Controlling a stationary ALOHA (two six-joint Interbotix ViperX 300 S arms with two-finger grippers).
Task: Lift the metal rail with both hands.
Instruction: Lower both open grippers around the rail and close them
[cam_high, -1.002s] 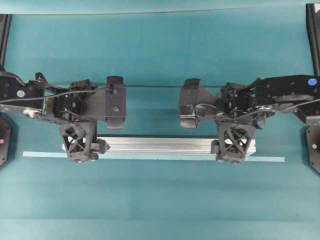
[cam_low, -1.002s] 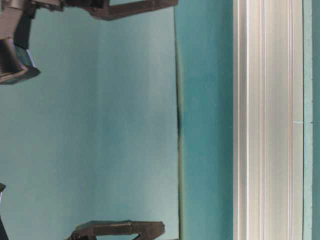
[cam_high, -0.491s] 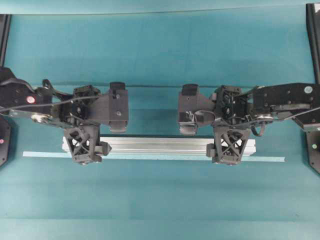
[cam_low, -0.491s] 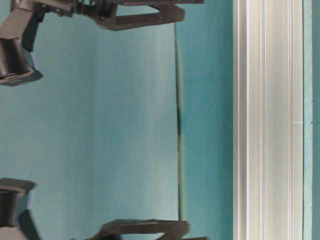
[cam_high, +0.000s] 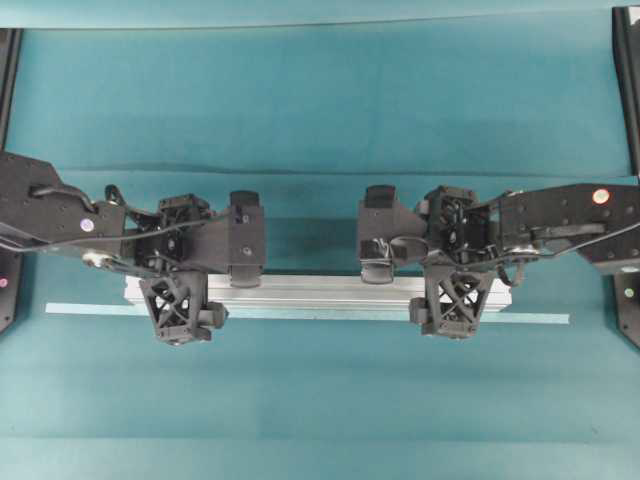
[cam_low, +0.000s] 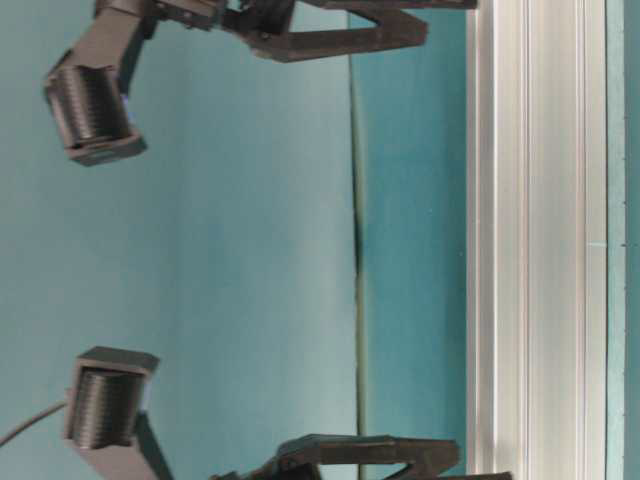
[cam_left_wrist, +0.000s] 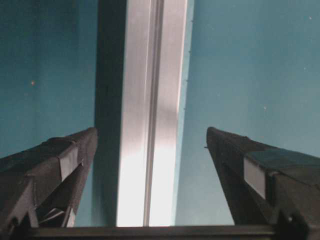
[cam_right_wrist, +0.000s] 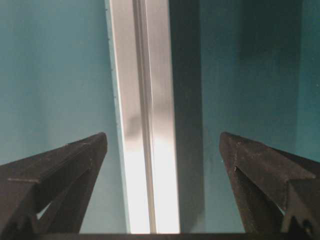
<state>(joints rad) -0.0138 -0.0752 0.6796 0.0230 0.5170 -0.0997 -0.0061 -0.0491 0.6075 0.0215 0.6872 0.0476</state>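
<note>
I see the rail (cam_high: 320, 292) lying flat on the teal counter (cam_high: 320, 400), running left to right across the middle of the overhead view, with the thin pale strip (cam_high: 300, 314) just along its near edge. My left tool (cam_high: 180, 310) sits over the rail near its left end, and my right tool (cam_high: 450, 305) over it near its right end. In both wrist views the rail runs straight up between the fingers, with teal showing on either side of it, so both tools are spread wide and grasping nothing. The left fingers (cam_left_wrist: 55, 165) and right fingers (cam_right_wrist: 65, 165) stand clear of the rail's sides. The rail rests on the counter.
</note>
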